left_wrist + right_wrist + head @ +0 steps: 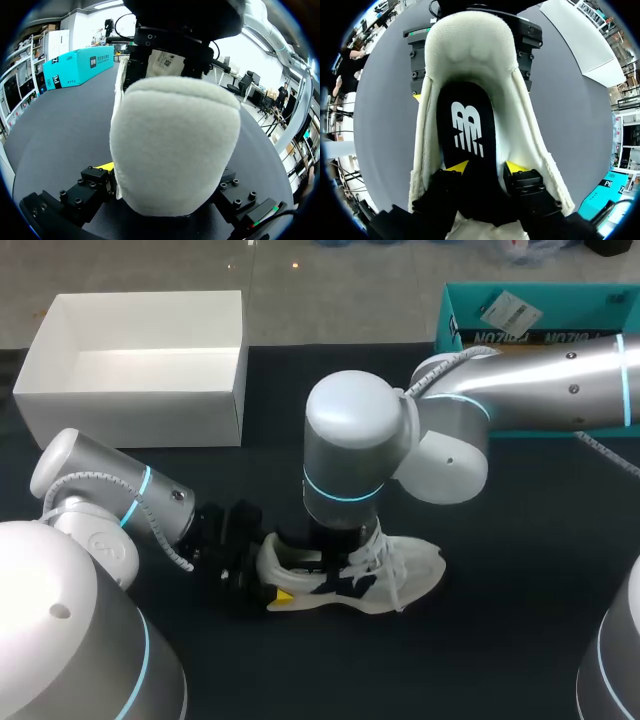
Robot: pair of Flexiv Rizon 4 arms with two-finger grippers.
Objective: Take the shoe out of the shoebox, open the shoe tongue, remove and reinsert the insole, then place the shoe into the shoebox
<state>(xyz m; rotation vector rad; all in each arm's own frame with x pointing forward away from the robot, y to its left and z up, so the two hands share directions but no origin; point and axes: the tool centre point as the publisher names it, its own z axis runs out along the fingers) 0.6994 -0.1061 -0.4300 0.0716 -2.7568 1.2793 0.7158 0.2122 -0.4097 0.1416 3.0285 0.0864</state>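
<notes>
A white shoe (400,575) with dark side markings lies on its sole on the black table, toe to the right. My left gripper (264,566) is shut on its padded heel (175,145), one finger against each side. My right arm (350,450) stands straight above the shoe's opening and hides its own gripper in the head view. In the right wrist view my right gripper (486,167) is open inside the shoe, its yellow tips apart over the black insole (467,125), which lies flat in the shoe. My left gripper's fingers (417,55) flank the heel collar (470,45).
The open white shoebox (140,405) stands at the back left of the table. A teal box (470,315) sits at the back right, behind my right arm. Bare black table lies in front of and to the right of the shoe.
</notes>
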